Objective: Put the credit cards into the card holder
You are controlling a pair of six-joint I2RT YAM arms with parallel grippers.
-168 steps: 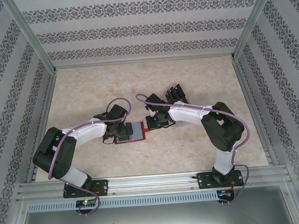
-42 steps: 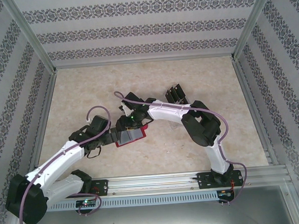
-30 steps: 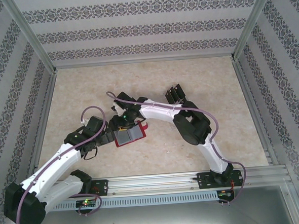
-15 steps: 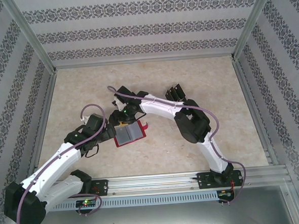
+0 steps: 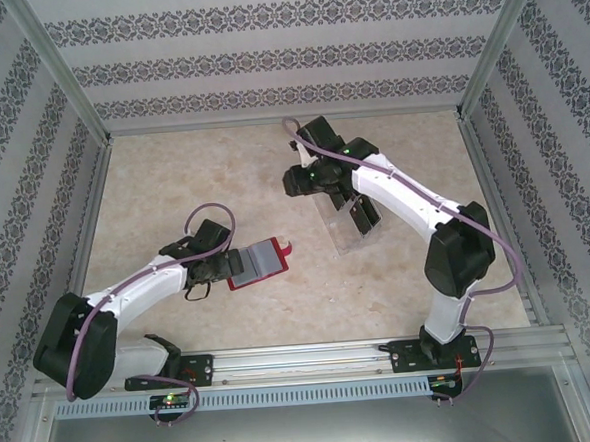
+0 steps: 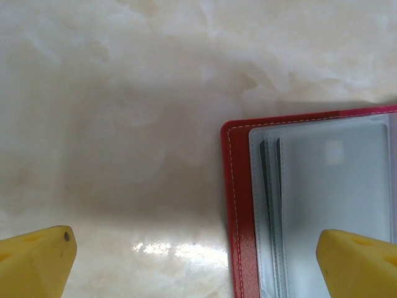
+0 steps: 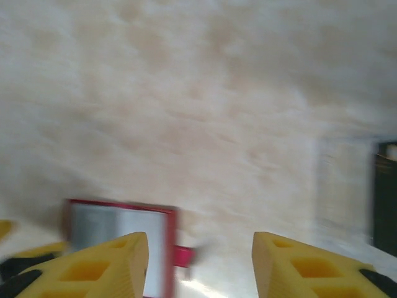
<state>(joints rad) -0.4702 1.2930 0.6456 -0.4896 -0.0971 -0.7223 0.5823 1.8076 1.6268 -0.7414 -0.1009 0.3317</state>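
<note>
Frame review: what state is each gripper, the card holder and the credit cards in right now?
left gripper: open wide, empty, one finger over the card holder.
right gripper: open, empty, near the clear rack.
card holder: unfolded, lying flat on the table, sleeves up.
credit cards: standing in the clear rack.

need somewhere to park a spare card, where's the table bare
Bare table lies far left, between the left rail and the right gripper, and between the card holder and the front rail. Crowded mid-table: left gripper, card holder, clear rack sit close.
</note>
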